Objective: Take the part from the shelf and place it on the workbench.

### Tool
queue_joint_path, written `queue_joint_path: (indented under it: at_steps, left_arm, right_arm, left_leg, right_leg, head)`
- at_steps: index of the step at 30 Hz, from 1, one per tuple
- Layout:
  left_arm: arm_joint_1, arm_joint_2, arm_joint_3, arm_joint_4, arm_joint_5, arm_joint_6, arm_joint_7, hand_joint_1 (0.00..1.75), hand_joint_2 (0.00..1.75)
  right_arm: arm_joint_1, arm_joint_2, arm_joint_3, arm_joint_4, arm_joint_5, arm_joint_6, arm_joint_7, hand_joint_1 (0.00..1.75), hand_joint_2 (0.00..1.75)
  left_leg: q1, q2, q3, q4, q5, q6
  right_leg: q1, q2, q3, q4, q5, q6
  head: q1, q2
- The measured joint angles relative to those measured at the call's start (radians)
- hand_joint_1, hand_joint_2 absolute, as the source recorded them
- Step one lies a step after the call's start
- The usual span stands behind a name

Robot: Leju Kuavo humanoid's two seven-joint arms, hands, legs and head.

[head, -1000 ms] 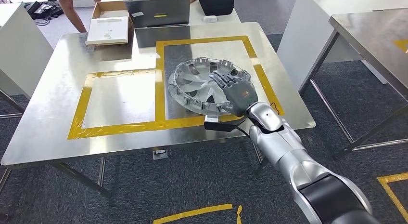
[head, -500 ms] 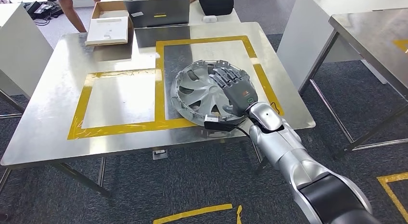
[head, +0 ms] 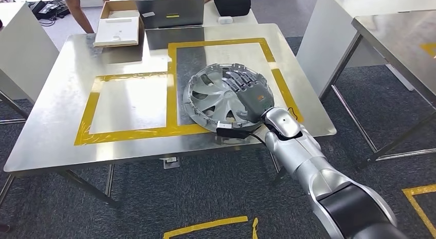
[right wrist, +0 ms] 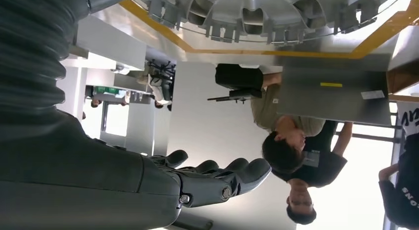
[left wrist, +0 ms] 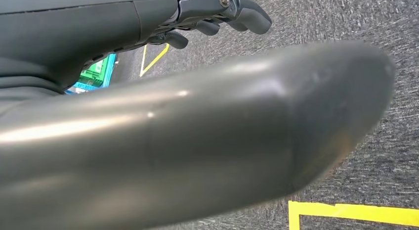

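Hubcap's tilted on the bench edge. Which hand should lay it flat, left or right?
Right. The right hand already hovers above the hubcap, which leans over the yellow tape on the workbench. The left hand hangs over the floor, away from it.

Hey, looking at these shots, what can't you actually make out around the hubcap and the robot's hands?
- Head view: the right hand covers part of the hubcap, hiding what is under it.
- Right wrist view: the hubcap's rim is cut off by the picture edge.
- Left wrist view: a blurred grey thumb hides most of the left hand.
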Motion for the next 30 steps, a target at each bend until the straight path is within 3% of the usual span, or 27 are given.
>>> queue_joint_path:
  at_steps: [1, 3, 6, 7, 9, 11, 12, 13, 14, 16, 18, 19, 21, 23, 25, 27, 28, 29, 30]
  left_arm:
    - [0.0, 0.0, 0.0, 0.0, -0.001, 0.0, 0.0, 0.0, 0.0]
    - [-0.002, -0.001, 0.0, 0.0, -0.002, 0.0, 0.0, 0.0, 0.0]
    - [-0.002, -0.002, 0.0, 0.0, -0.003, 0.0, 0.0, 0.0, 0.0]
    - [-0.001, -0.002, 0.0, 0.0, -0.003, 0.0, 0.0, 0.0, 0.0]
    - [0.0, -0.002, 0.0, 0.0, -0.003, -0.001, 0.0, 0.0, 0.0]
    - [0.0, -0.001, 0.0, 0.0, -0.003, -0.002, 0.0, 0.0, 0.0]
    - [-0.001, -0.001, 0.0, 0.0, -0.003, -0.002, 0.0, 0.0, 0.0]
    - [-0.001, -0.001, 0.0, 0.001, -0.003, -0.003, 0.0, 0.0, 0.0]
    - [-0.001, -0.001, 0.0, 0.001, -0.003, -0.003, 0.0, 0.0, 0.0]
    - [-0.002, 0.0, 0.0, 0.0, -0.004, -0.004, 0.0, 0.0, 0.0]
    - [-0.004, 0.001, 0.0, 0.0, -0.004, -0.006, 0.0, 0.0, 0.0]
    - [-0.006, 0.002, 0.0, -0.001, -0.004, -0.007, 0.0, 0.0, 0.0]
    - [-0.007, 0.001, 0.0, 0.0, -0.004, -0.01, 0.0, 0.0, 0.0]
    - [-0.009, 0.001, 0.0, 0.0, -0.004, -0.013, 0.0, 0.0, 0.0]
    - [-0.009, 0.0, 0.0, 0.0, -0.004, -0.014, 0.0, 0.0, 0.0]
    - [-0.008, 0.0, 0.0, 0.0, -0.004, -0.015, 0.0, 0.0, 0.0]
    - [-0.007, 0.0, 0.0, 0.0, -0.003, -0.015, 0.0, 0.0, 0.0]
    - [-0.007, 0.0, 0.0, 0.0, -0.003, -0.015, 0.0, 0.0, 0.0]
    - [-0.007, 0.0, 0.0, 0.0, -0.002, -0.015, 0.0, 0.0, 0.0]
  right_arm:
    - [-0.002, 0.0, 0.0, 0.001, 0.0, 0.0, 0.0, 0.0, 1.75]
    - [-0.005, 0.002, 0.001, 0.001, 0.0, 0.001, 0.001, 0.0, 1.75]
    - [-0.007, 0.004, 0.002, 0.003, 0.001, 0.004, 0.005, 0.0, 1.75]
    - [-0.008, 0.005, 0.003, 0.003, 0.002, 0.005, 0.008, 0.0, 1.75]
    - [-0.01, 0.008, 0.004, 0.003, 0.002, 0.007, 0.012, 0.0, 1.75]
    - [-0.01, 0.009, 0.004, 0.004, 0.003, 0.007, 0.014, 0.0, 1.75]
    - [-0.009, 0.009, 0.004, 0.005, 0.003, 0.007, 0.014, 0.0, 1.75]
    - [-0.009, 0.009, 0.004, 0.007, 0.003, 0.007, 0.014, 0.0, 1.75]
    - [-0.008, 0.009, 0.004, 0.008, 0.002, 0.007, 0.014, 0.0, 1.75]
    - [-0.008, 0.008, 0.004, 0.009, 0.001, 0.005, 0.014, 0.0, 1.75]
    - [-0.008, 0.006, 0.004, 0.009, 0.0, 0.001, 0.014, 0.0, 1.75]
    - [-0.008, 0.005, 0.004, 0.009, 0.0, -0.001, 0.013, 0.0, 1.75]
    - [-0.007, 0.002, 0.004, 0.01, -0.001, -0.006, 0.013, 0.0, 1.75]
    - [-0.006, -0.004, 0.004, 0.01, -0.002, -0.009, 0.012, 0.0, 1.75]
    - [-0.004, -0.011, 0.005, 0.01, -0.003, -0.01, 0.012, 0.0, 1.75]
    - [0.0, -0.013, 0.005, 0.01, -0.003, -0.009, 0.012, 0.0, 1.75]
    - [0.003, -0.014, 0.005, 0.01, -0.003, -0.008, 0.013, 0.0, 1.75]
    - [0.006, -0.015, 0.005, 0.01, -0.003, -0.008, 0.013, 0.0, 1.75]
    - [0.007, -0.015, 0.005, 0.01, -0.003, -0.007, 0.013, 0.0, 1.75]
  left_leg:
    - [0.003, 0.0, -0.005, 0.004, 0.002, -0.007]
    - [0.006, -0.003, -0.014, 0.01, 0.009, -0.023]
    - [0.006, -0.007, -0.023, 0.005, 0.027, -0.051]
    - [0.008, -0.006, -0.03, 0.009, 0.02, -0.058]
    - [0.008, -0.005, -0.056, 0.068, -0.04, -0.064]
    - [0.005, -0.004, -0.094, 0.197, -0.132, -0.064]
    - [0.003, -0.004, -0.105, 0.255, -0.159, -0.064]
    - [0.001, -0.004, -0.104, 0.287, -0.166, -0.061]
    - [-0.001, -0.004, -0.084, 0.281, -0.154, -0.057]
    - [-0.008, -0.004, 0.006, 0.169, -0.117, -0.04]
    - [-0.018, -0.005, 0.093, 0.044, -0.11, -0.025]
    - [-0.023, -0.005, 0.111, 0.012, -0.115, -0.02]
    - [-0.026, -0.005, 0.108, 0.002, -0.104, -0.011]
    - [-0.022, 0.0, 0.097, -0.007, -0.084, 0.005]
    - [-0.018, 0.004, 0.075, -0.011, -0.059, 0.016]
    - [-0.018, 0.006, 0.044, -0.009, -0.036, 0.02]
    - [-0.018, 0.006, 0.028, -0.008, -0.025, 0.019]
    - [-0.018, 0.007, 0.013, -0.005, -0.015, 0.018]
    - [-0.018, 0.007, -0.002, -0.002, -0.005, 0.016]
  right_leg:
    - [-0.002, 0.0, 0.039, -0.074, 0.026, 0.004]
    - [-0.001, 0.008, 0.082, -0.163, 0.057, -0.003]
    - [0.006, 0.013, 0.066, -0.169, 0.068, -0.035]
    - [0.005, 0.012, 0.059, -0.17, 0.075, -0.046]
    - [0.003, 0.01, 0.04, -0.174, 0.095, -0.064]
    - [0.008, 0.008, 0.019, -0.174, 0.112, -0.072]
    - [0.011, 0.008, 0.007, -0.173, 0.121, -0.074]
    - [0.014, 0.007, -0.004, -0.172, 0.129, -0.075]
    - [0.017, 0.007, -0.014, -0.172, 0.137, -0.075]
    - [0.021, 0.007, -0.032, -0.17, 0.153, -0.073]
    - [0.024, 0.006, -0.042, -0.17, 0.167, -0.065]
    - [0.023, 0.006, -0.043, -0.17, 0.174, -0.059]
    - [0.021, 0.005, -0.044, -0.176, 0.188, -0.045]
    - [0.019, 0.005, -0.055, -0.16, 0.165, -0.033]
    - [0.016, 0.004, -0.086, -0.074, 0.078, -0.021]
    - [0.014, 0.004, -0.118, 0.051, 0.0, -0.011]
    - [0.013, 0.004, -0.12, 0.092, -0.008, -0.008]
    - [0.012, 0.003, -0.107, 0.1, 0.005, -0.006]
    - [0.012, 0.003, -0.075, 0.073, 0.031, -0.006]
  head:
    - [0.001, 0.0]
    - [0.002, 0.0]
    - [0.002, 0.0]
    - [0.001, 0.0]
    - [-0.002, 0.0]
    - [-0.005, 0.0]
    - [-0.005, 0.0]
    - [-0.006, 0.0]
    - [-0.006, 0.0]
    - [-0.005, 0.0]
    - [-0.005, 0.0]
    - [-0.006, 0.0]
    - [-0.008, 0.0]
    - [-0.007, 0.0]
    - [-0.006, 0.0]
    - [-0.005, 0.0]
    - [-0.005, 0.0]
    - [-0.005, 0.0]
    - [-0.005, 0.0]
